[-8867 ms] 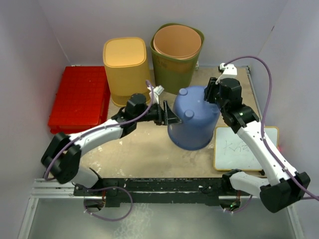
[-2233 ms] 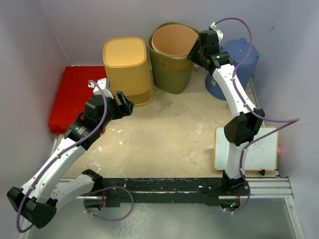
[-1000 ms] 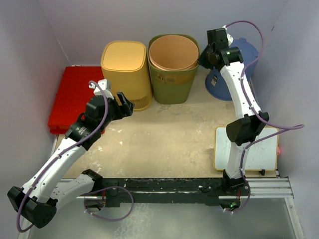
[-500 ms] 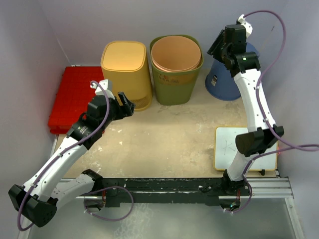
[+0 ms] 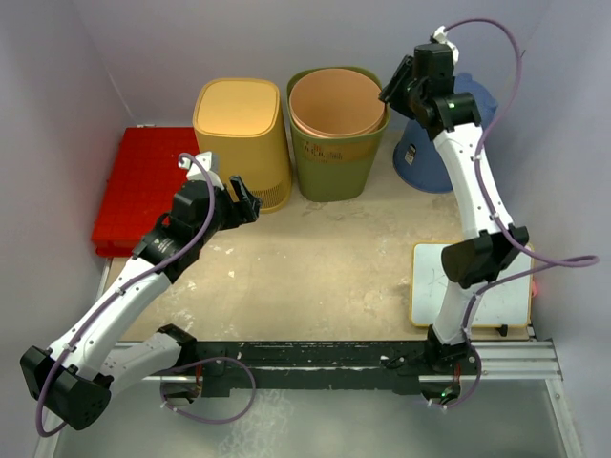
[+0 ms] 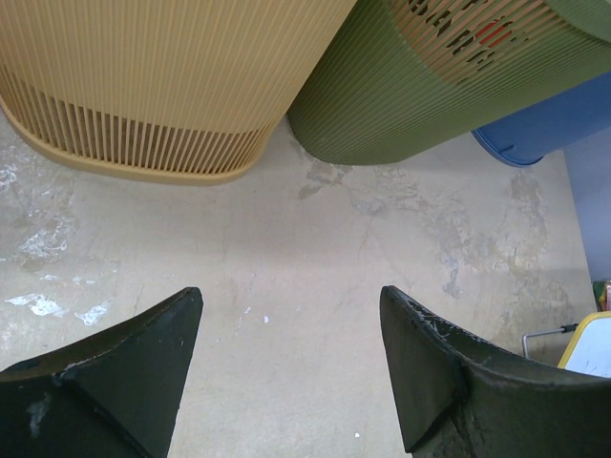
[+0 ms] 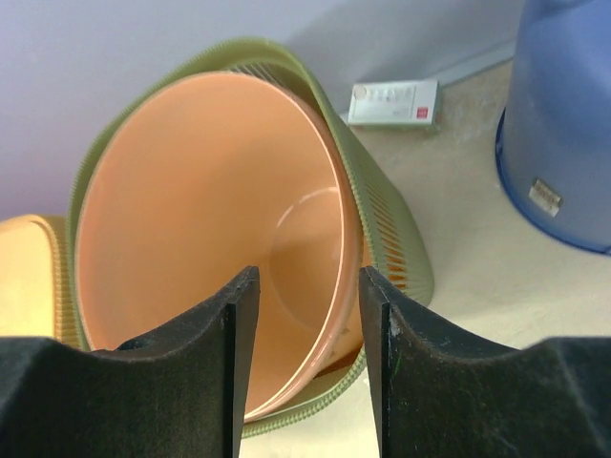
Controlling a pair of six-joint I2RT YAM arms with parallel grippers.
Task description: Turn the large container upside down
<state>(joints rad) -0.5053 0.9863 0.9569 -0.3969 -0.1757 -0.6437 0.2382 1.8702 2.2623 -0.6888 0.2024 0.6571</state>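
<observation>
The large blue container [image 5: 434,157] stands in the back right corner with its wide rim down on the table; its side shows in the right wrist view [image 7: 563,143] and its rim in the left wrist view [image 6: 544,129]. My right gripper [image 5: 396,88] hangs open just left of it, above the right rim of the green basket [image 7: 391,239], with nothing between its fingers [image 7: 307,363]. My left gripper [image 5: 246,200] is open and empty in front of the yellow basket, well above the table [image 6: 291,363].
The green basket [image 5: 339,162] holds an orange bin [image 5: 336,100] and stands beside a yellow basket [image 5: 243,124] along the back. A red crate [image 5: 143,186] lies at the left and a whiteboard [image 5: 487,296] at the near right. A small white box [image 7: 393,102] lies by the back wall.
My right gripper has opened a little wider and swung away from the blue container, up and then left toward the green basket. The left arm has moved left to the yellow basket.
</observation>
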